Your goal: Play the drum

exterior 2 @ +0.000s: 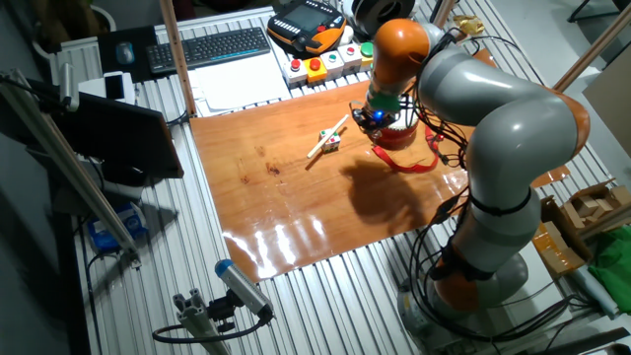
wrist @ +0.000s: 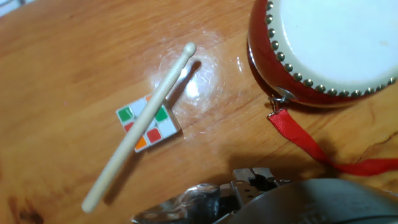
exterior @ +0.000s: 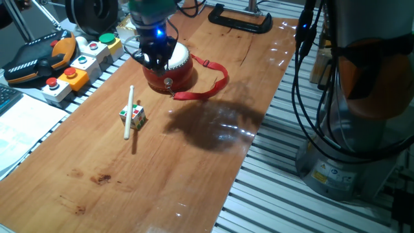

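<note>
On the wooden worktop (exterior: 97,155), toward its left edge in the one fixed view, a pale wooden drumstick (exterior: 128,112) lies with its middle propped across a small multicoloured cube (exterior: 133,115). The hand view shows the drumstick (wrist: 138,127) crossing the cube (wrist: 149,122) diagonally, its rounded tip pointing toward the drum. To the right of these, near the far end of the worktop, stands the drum (exterior: 176,68), red-bodied with a white skin and a ring of metal studs, as the hand view shows on the drum (wrist: 336,43). Its red strap (exterior: 210,87) loops out to the right and lies flat on the wood. The gripper (exterior: 155,59) hangs just above the drum's left rim, a blue light glowing on its body; whether its jaws are spread or closed cannot be told from these views. In the other fixed view the gripper (exterior 2: 377,122) sits near the middle of the worktop's back edge.
</note>
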